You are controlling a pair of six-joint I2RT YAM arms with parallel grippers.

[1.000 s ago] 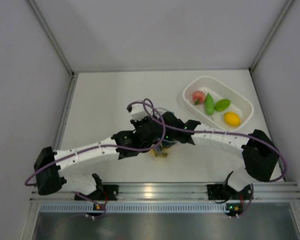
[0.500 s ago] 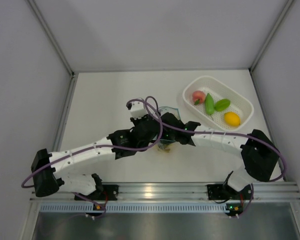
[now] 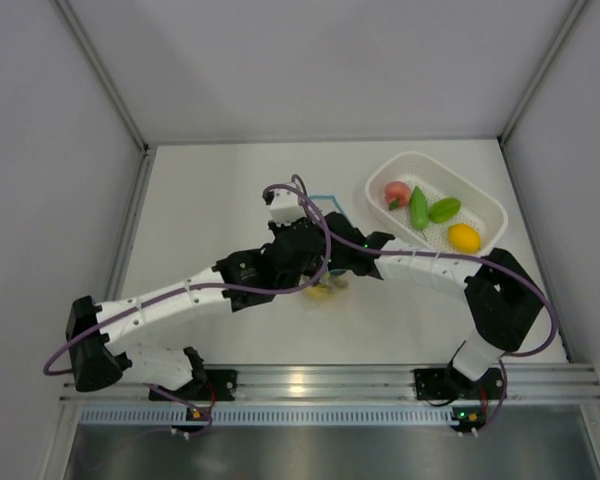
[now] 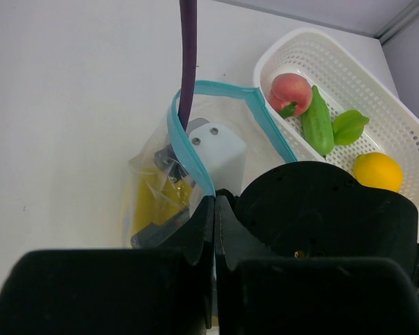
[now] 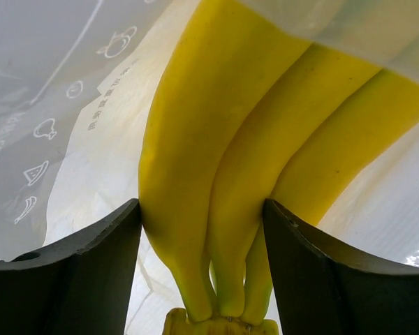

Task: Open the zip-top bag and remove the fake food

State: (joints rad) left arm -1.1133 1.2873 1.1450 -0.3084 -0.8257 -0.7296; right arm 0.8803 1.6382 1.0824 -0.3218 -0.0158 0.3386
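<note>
The zip-top bag [image 4: 148,183], clear with a blue zip strip [image 4: 187,150], stands open at mid-table. My left gripper [image 4: 215,204] is shut on the near part of that strip. My right gripper [image 5: 202,227] reaches in through the bag's mouth. Its fingers [image 5: 91,262] stand open around the yellow banana bunch [image 5: 251,160] near the stem, inside the clear plastic [image 5: 63,84]. In the top view the bag [image 3: 321,205] and the bananas [image 3: 326,291] are mostly hidden under both wrists. A peach [image 4: 290,89], two green pieces [image 4: 316,125] and a yellow fruit [image 4: 377,171] lie in the basket.
The white perforated basket [image 3: 487,203] sits at the far right of the table, close to the right wall [image 3: 570,150]. A purple cable [image 4: 188,63] hangs across the left wrist view over the bag's mouth. Both forearms cross the table's middle.
Both wrists and the bag's mouth have shifted a little away from the bases. The blue strip now shows beyond the left wrist in the top view.
</note>
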